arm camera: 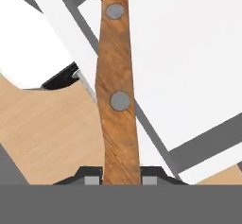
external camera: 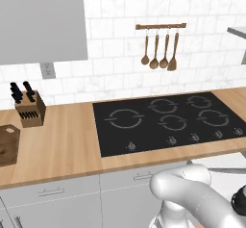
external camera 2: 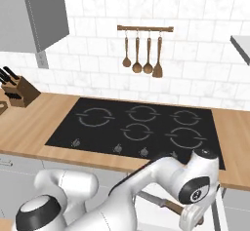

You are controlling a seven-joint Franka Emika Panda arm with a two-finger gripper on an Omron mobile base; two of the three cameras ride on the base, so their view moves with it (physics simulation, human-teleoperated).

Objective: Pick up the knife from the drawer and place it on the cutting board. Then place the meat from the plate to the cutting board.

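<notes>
The hand is pinching the knife by its brown wooden handle, the two dark fingertips pressing in on either side of the handle's near end. In the hand view the handle is running straight away from the fingertips, two grey rivets showing along its length, so the knife's long axis is lying in line with the hand's own reach. In the right base view the hand is sitting low, below the front edge of the worktop, and the knife is stretching up and to the left from it, blade leading, over the white inside of the open drawer. Farther off, the cutting board is lying flat at the worktop's left end, just in front of the knife block.
</notes>
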